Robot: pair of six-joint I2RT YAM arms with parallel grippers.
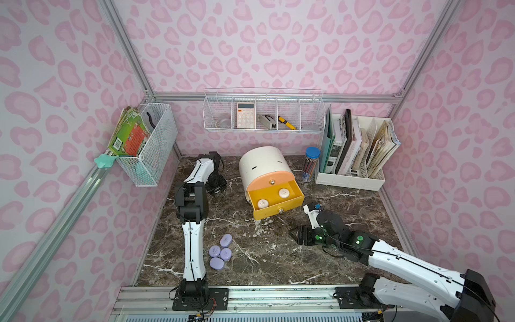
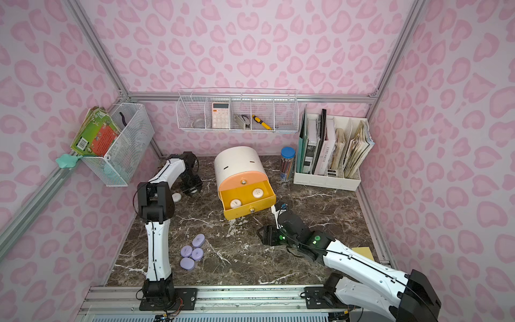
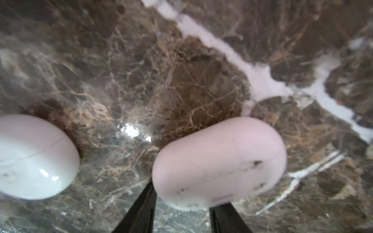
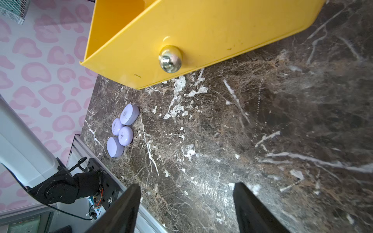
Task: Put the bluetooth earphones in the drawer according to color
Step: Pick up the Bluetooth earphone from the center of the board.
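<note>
left pincer [image 3: 185, 195] opens around a white case [image 3: 219, 161]; right pincer [image 4: 187, 185] hangs wide open, empty, near the yellow drawer [image 4: 201, 30].

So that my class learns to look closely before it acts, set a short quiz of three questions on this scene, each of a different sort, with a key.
1. True or false: the yellow drawer stands pulled open.
2. How many lavender cases lie on the table?
3. The earphone case between the jaws of the left gripper is: A black, B white, C lavender.
Key: 1 true; 2 four; 3 B.
</note>
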